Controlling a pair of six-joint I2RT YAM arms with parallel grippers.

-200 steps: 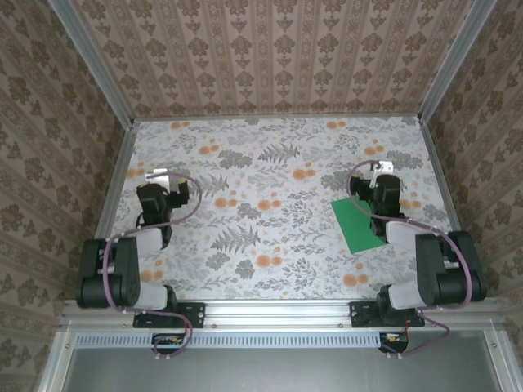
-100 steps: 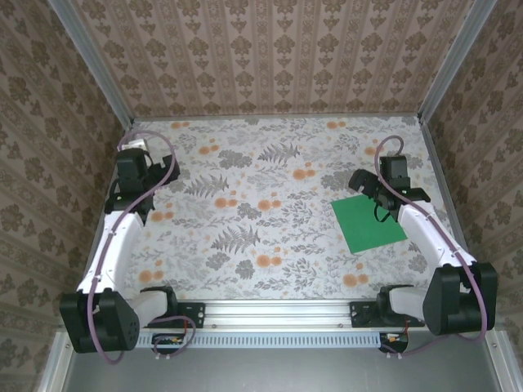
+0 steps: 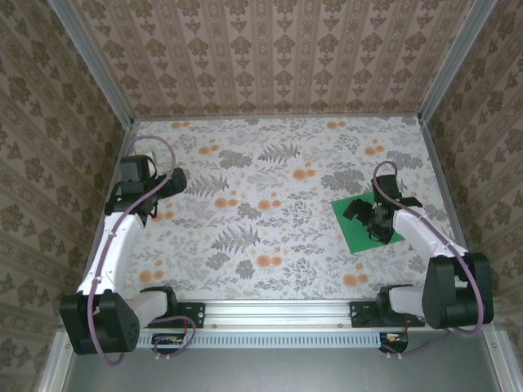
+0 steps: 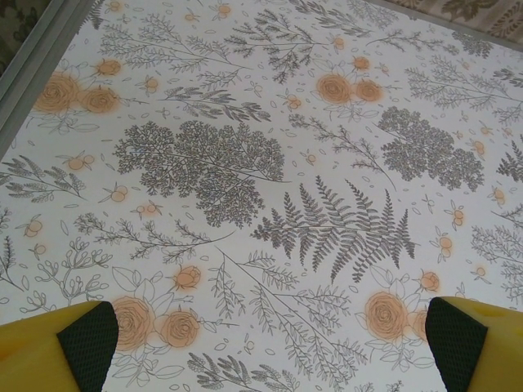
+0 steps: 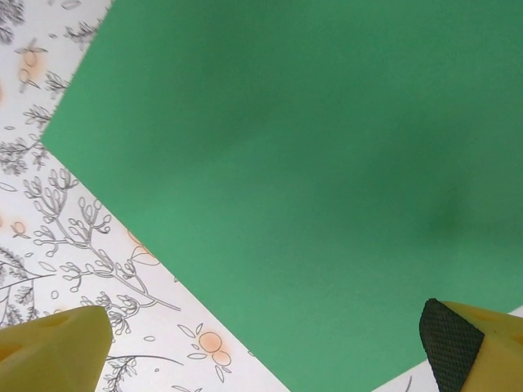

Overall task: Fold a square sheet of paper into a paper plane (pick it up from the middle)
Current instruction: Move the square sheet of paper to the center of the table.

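The square sheet of paper (image 3: 350, 232) is bright green and lies flat on the right side of the table, turned slightly askew. My right gripper (image 3: 368, 220) hovers over its middle, open, its yellow fingers spread wide. In the right wrist view the sheet (image 5: 310, 163) takes up most of the picture, one edge running diagonally at the lower left, and nothing sits between the gripper's (image 5: 261, 353) tips. My left gripper (image 3: 167, 189) is open over the bare far left of the table. Its (image 4: 270, 353) yellow fingertips (image 4: 61, 347) frame printed ferns and roses, far from the sheet.
The table (image 3: 261, 163) carries a white cloth with grey fern prints (image 4: 343, 220) and orange flowers. Aluminium rails (image 3: 119, 175) and patterned walls enclose it on the left, right and far sides. Both arm bases stand at the near edge.
The right gripper came from beyond the sheet's far corner to hang over its middle. The left gripper, extended to the far left earlier, rose slightly.
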